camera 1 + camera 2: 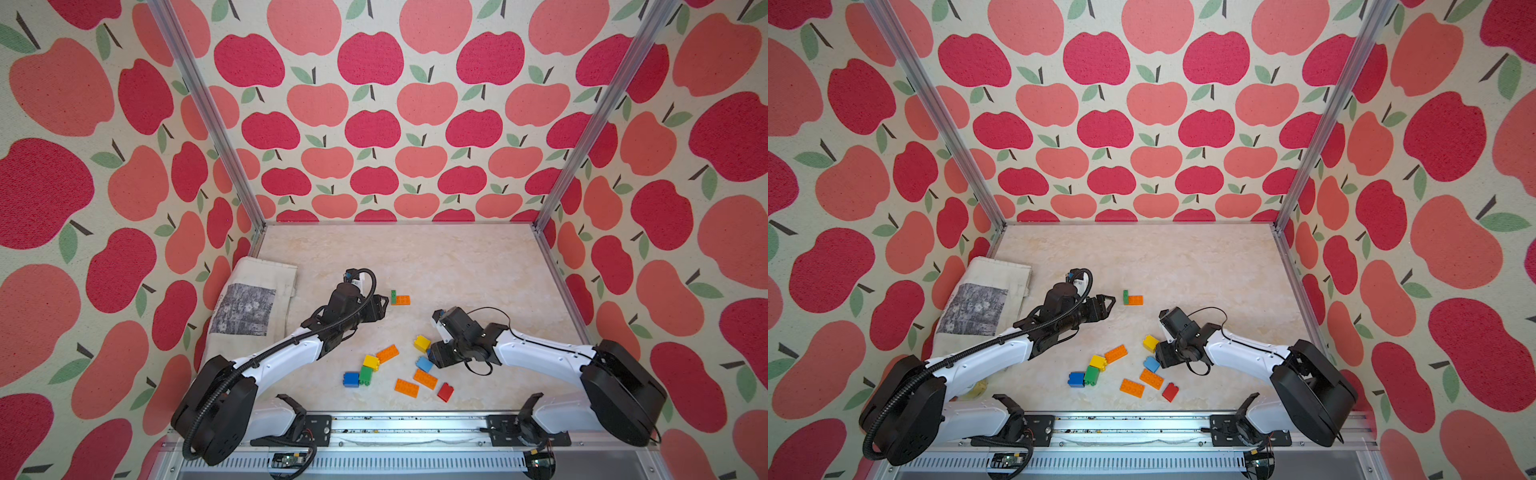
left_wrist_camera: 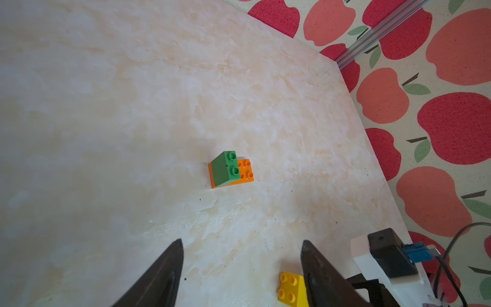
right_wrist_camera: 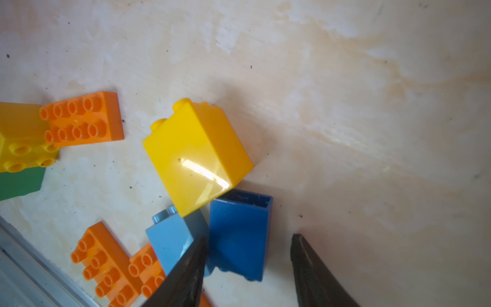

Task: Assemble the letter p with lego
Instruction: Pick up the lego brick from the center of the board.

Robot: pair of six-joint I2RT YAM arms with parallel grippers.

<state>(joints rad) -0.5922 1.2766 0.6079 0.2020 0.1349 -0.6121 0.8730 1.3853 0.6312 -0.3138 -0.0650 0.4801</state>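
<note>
The right claw is standing open around the dark blue brick; the left claw, open and empty, is facing the green brick.

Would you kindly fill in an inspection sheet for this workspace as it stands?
Surface: marbled tabletop, dark specks.
Job's things: green brick on orange plate, set apart; loose bricks nearer the arm bases.
Clutter: folded cloth by the left wall.
Grippers: left gripper, jaws open, empty; right gripper, jaws astride dark blue brick, gap one side.
Cables: black cable looped over right wrist; conduit along left arm.
Surroundings: apple-print walls, aluminium posts.
</note>
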